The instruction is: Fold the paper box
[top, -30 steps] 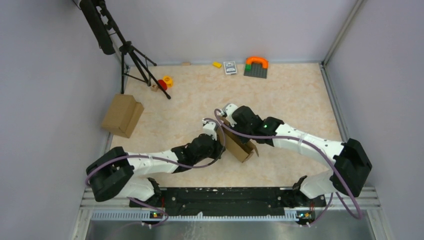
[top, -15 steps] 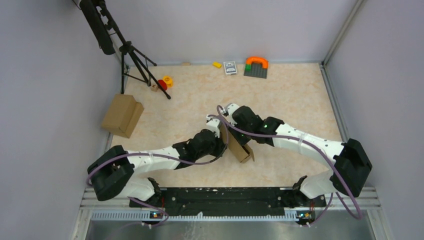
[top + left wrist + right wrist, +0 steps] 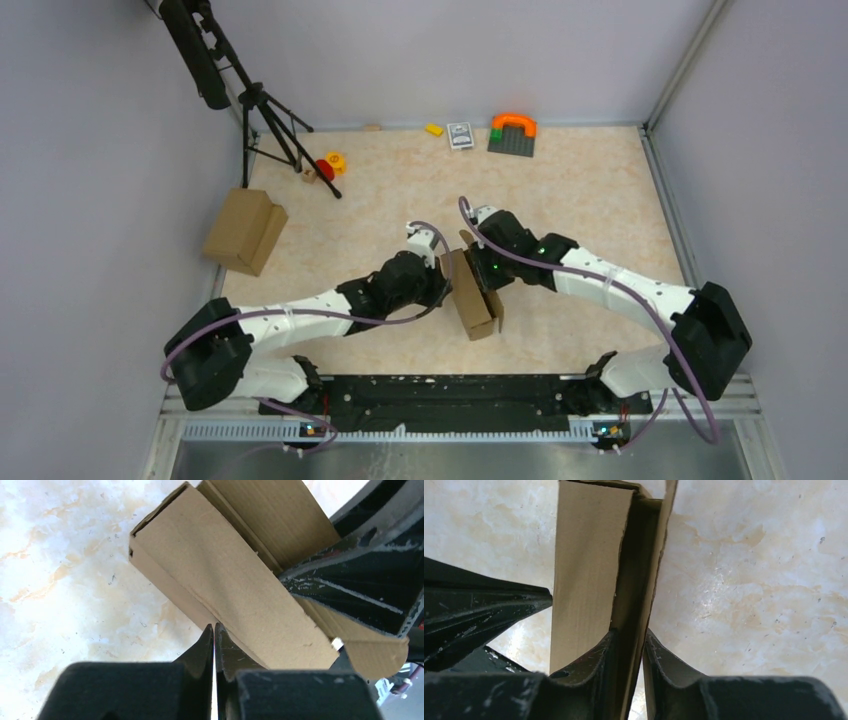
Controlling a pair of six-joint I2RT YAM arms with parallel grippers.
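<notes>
The paper box [image 3: 471,298] is a small brown carton standing on edge mid-table, between my two grippers. My left gripper [image 3: 441,272] is shut and holds nothing. In the left wrist view its tips [image 3: 214,626] touch the long side of the box [image 3: 235,580]. My right gripper [image 3: 488,277] is slightly open around the box's side wall. In the right wrist view [image 3: 628,641] one finger is inside the box's open gap and the other outside the wall [image 3: 651,570]. A loose rounded flap [image 3: 375,655] hangs at the box's near end.
A bulkier brown carton [image 3: 243,231] lies at the table's left edge. A black tripod [image 3: 262,100] stands at the back left, with small red and yellow toys [image 3: 328,165] by its foot. A yellow brick [image 3: 434,129], a card deck [image 3: 460,135] and a grey baseplate with an orange arch [image 3: 512,133] lie along the back wall.
The box has turned from a slant to nearly front-to-back and stands more upright. My right gripper has turned. My left gripper is still up against the box's left side.
</notes>
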